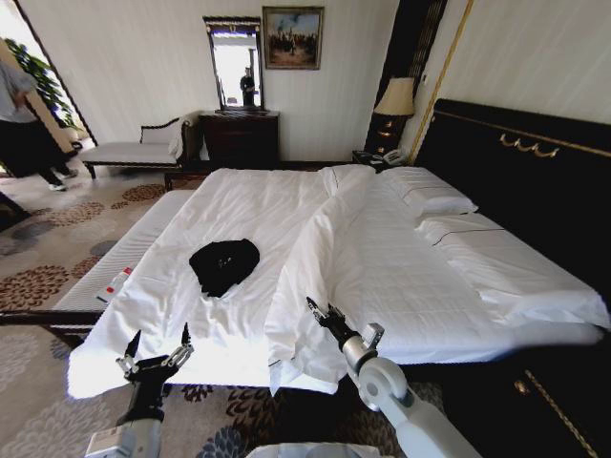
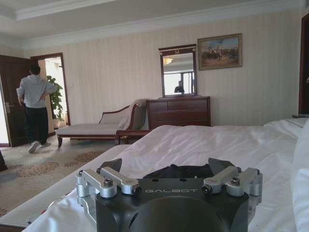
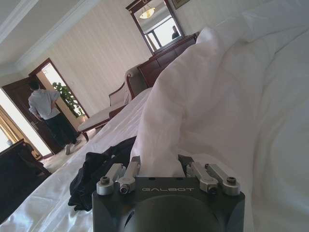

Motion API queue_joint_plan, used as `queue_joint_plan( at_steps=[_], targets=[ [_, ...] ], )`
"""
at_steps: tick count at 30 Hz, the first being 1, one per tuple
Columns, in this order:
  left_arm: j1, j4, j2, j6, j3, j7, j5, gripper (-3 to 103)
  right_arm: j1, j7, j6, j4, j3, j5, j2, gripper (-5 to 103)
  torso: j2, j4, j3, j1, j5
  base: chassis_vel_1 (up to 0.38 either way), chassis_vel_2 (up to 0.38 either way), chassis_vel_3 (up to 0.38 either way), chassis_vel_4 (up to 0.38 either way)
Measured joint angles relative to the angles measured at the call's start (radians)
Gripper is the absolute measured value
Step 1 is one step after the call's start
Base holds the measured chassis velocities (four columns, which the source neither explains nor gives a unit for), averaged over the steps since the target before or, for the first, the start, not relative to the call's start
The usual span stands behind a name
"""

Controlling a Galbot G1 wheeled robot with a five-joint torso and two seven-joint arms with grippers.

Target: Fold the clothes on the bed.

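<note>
The clothes are one black T-shirt [image 1: 224, 265], lying crumpled in a heap on the white duvet of the bed [image 1: 401, 277], toward its near left part. My left gripper [image 1: 158, 342] hovers open at the duvet's near edge, short of the shirt and a little to its left. In the left wrist view the shirt [image 2: 179, 171] shows as a dark mound just beyond the open left gripper [image 2: 166, 166]. My right gripper [image 1: 322, 310] is closing on a raised fold of duvet, to the right of the shirt. The right wrist view has the shirt [image 3: 94, 174] beside that fold.
A thick ridge of duvet [image 1: 320, 243] runs up the bed between the shirt and the pillows [image 1: 430, 200]. A white-cushioned bench [image 1: 110, 262] with a small red-and-white object [image 1: 115, 283] lines the bed's left side. A chaise [image 1: 134, 151] and dark dresser [image 1: 239, 136] stand at the far wall.
</note>
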Motion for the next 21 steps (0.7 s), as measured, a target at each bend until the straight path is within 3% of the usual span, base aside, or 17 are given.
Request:
queue_joint_plan(
  at_steps=[1, 4, 5, 8, 10, 16, 21],
  targets=[
    [-0.001, 0.0, 0.0, 0.0, 0.0, 0.0, 0.0, 100, -0.002, -0.003, 0.001, 0.0, 0.003, 0.005, 0.0, 39, 0.0, 0.0, 0.0, 0.0, 0.0, 0.0, 0.0, 0.0, 0.0],
    [-0.005, 0.002, 0.0, 0.0, 0.002, -0.001, 0.0, 100, -0.021, -0.026, 0.006, 0.011, 0.031, 0.032, 0.0, 23, 0.0, 0.0, 0.0, 0.0, 0.0, 0.0, 0.0, 0.0, 0.0],
    [-0.005, 0.002, 0.0, 0.0, 0.002, -0.001, 0.0, 100, -0.021, -0.026, 0.006, 0.011, 0.031, 0.032, 0.0, 23, 0.0, 0.0, 0.0, 0.0, 0.0, 0.0, 0.0, 0.0, 0.0],
    [-0.007, 0.002, 0.002, 0.0, 0.005, -0.002, -0.001, 100, -0.042, -0.041, 0.01, 0.023, 0.068, 0.046, 0.004, 7, 0.0, 0.0, 0.0, 0.0, 0.0001, 0.0, 0.0, 0.0, 0.0],
    [-0.008, 0.002, 0.003, 0.0, 0.006, -0.002, -0.001, 100, -0.055, -0.043, 0.011, 0.034, 0.093, 0.059, 0.008, 3, 0.0, 0.0001, 0.0, 0.0, 0.0003, 0.0, 0.0, 0.0, 0.0],
    [-0.013, 0.002, 0.01, 0.0, 0.006, -0.003, -0.01, 100, -0.115, -0.044, 0.013, 0.085, 0.22, 0.1, 0.004, 2, 0.0, 0.0001, 0.0, 0.0, 0.0002, 0.0, 0.0, 0.0, 0.0],
    [-0.027, 0.004, 0.022, 0.003, 0.007, -0.004, -0.032, 100, -0.197, -0.017, 0.031, 0.145, 0.389, 0.109, -0.029, 2, 0.0, 0.0002, 0.0, 0.0, 0.0003, 0.0, 0.0, 0.0, 0.0]
  ],
)
